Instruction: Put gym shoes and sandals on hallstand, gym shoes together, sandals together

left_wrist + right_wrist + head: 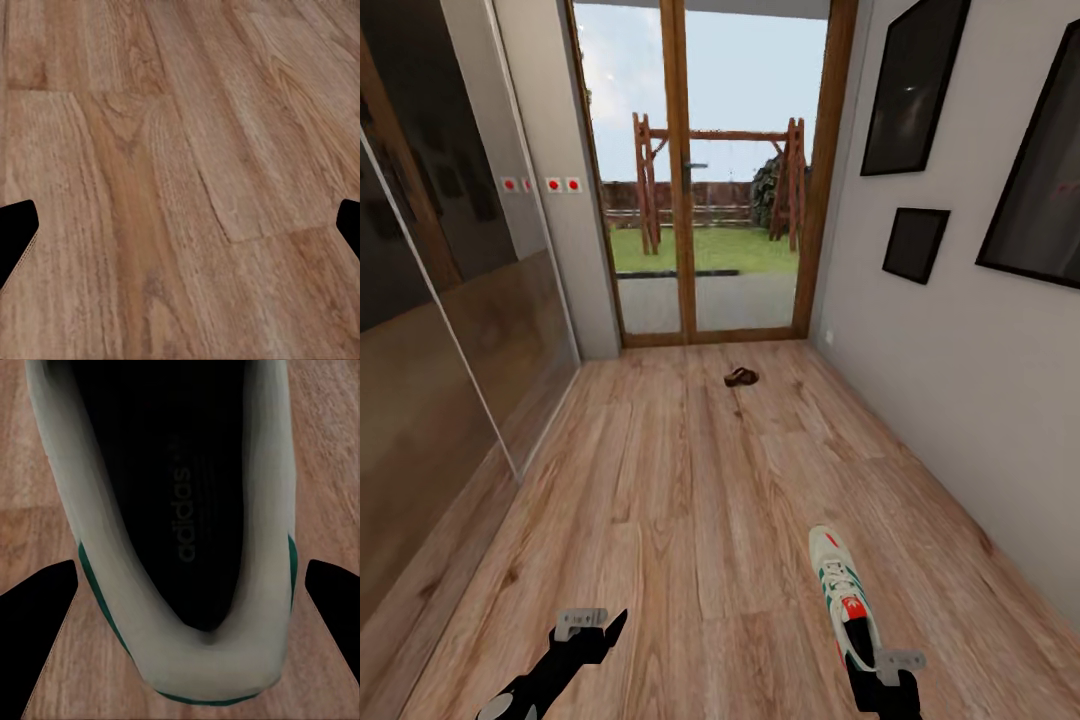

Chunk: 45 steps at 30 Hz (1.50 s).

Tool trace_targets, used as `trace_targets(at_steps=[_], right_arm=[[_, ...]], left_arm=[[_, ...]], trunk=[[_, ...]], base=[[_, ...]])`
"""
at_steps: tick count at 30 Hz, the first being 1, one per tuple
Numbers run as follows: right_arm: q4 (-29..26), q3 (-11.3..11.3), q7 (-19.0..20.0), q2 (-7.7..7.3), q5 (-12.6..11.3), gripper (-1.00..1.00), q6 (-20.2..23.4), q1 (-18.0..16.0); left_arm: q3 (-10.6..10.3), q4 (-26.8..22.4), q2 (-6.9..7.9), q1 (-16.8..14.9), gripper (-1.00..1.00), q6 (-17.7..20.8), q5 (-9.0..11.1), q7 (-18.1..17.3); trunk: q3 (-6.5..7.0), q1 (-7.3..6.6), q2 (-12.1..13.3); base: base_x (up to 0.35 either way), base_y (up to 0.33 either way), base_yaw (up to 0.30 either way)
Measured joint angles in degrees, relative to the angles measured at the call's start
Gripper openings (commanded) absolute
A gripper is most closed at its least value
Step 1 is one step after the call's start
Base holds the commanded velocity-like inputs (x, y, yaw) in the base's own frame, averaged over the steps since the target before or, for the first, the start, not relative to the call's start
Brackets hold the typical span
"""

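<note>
Right gripper [180, 600] fingers either side of gym shoe [842, 592] heel, contact unclear, corridor floor [660, 520] around. Left gripper [180, 225] fingers wide, empty. Sandal [740, 377] near door.

Both arms low; left gripper [592, 625] seemingly parted, right gripper [898, 662] at gym shoe, contact unclear

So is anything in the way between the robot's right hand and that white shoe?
No, nothing visible. The right gripper hangs right over the heel of the gym shoe, its fingers either side of the heel opening, with only bare corridor floor around it. I can't tell whether they touch it.
</note>
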Motion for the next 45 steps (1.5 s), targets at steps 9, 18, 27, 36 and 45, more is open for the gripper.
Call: trace_targets(at_steps=[9, 18, 27, 36, 45], right_arm=[[0.4, 0.1, 0.1, 0.00, 0.0, -1.00, 0.0, 0.0], [0.4, 0.0, 0.1, 0.00, 0.0, -1.00, 0.0, 0.0], [0.4, 0.0, 0.1, 0.00, 0.0, -1.00, 0.0, 0.0], [0.4, 0.0, 0.1, 0.00, 0.0, -1.00, 0.0, 0.0], [0.4, 0.0, 0.2, 0.00, 0.0, -1.00, 0.0, 0.0]], left_arm=[[0.0, 0.0, 0.00, 0.0, 1.00, 0.0, 0.0, 0.0], [0.1, 0.0, 0.00, 0.0, 1.00, 0.0, 0.0, 0.0], [0.1, 0.0, 0.00, 0.0, 1.00, 0.0, 0.0, 0.0], [0.1, 0.0, 0.07, 0.0, 1.00, 0.0, 0.0, 0.0], [0.1, 0.0, 0.08, 0.0, 1.00, 0.0, 0.0, 0.0]], trunk=[[0.00, 0.00, 0.0], [0.00, 0.00, 0.0], [0.00, 0.00, 0.0], [0.00, 0.00, 0.0], [0.00, 0.00, 0.0]], base=[[0.338, 0.000, 0.000], [0.338, 0.000, 0.000], [0.338, 0.000, 0.000], [0.338, 0.000, 0.000], [0.338, 0.056, 0.000]])
